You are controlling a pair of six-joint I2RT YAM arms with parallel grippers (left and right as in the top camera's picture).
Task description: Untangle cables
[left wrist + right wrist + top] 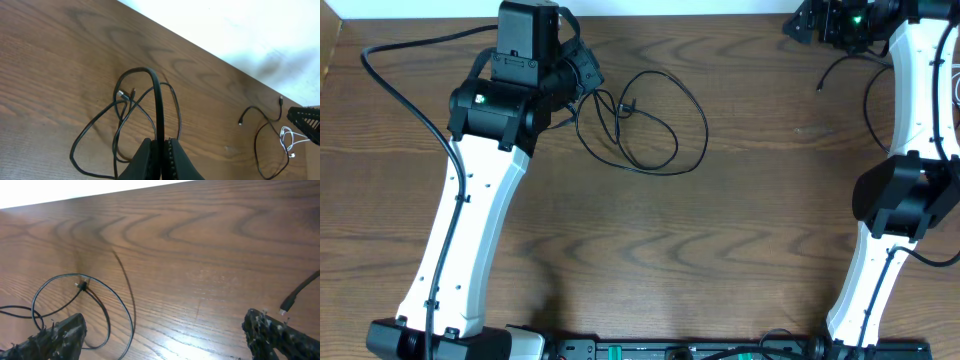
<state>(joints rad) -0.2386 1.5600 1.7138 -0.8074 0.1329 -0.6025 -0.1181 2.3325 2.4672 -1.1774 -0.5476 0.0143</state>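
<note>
Cables [650,125] lie looped on the tabletop [720,230]; the left pincer [161,150] pinches one black cable [159,102], the right pincer [162,324] stands spread wide, empty.

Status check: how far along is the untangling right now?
Done: one black cable and the white cable lie clear of the tangle. In hand: left gripper shut on one tangle strand; right gripper open, empty. Left: the tangle's black loops cross one another.

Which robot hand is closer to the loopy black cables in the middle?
Left. The left gripper is shut on a strand of the cable loops, right beside them. The right gripper hangs open far off to the right, touching none of them.
</note>
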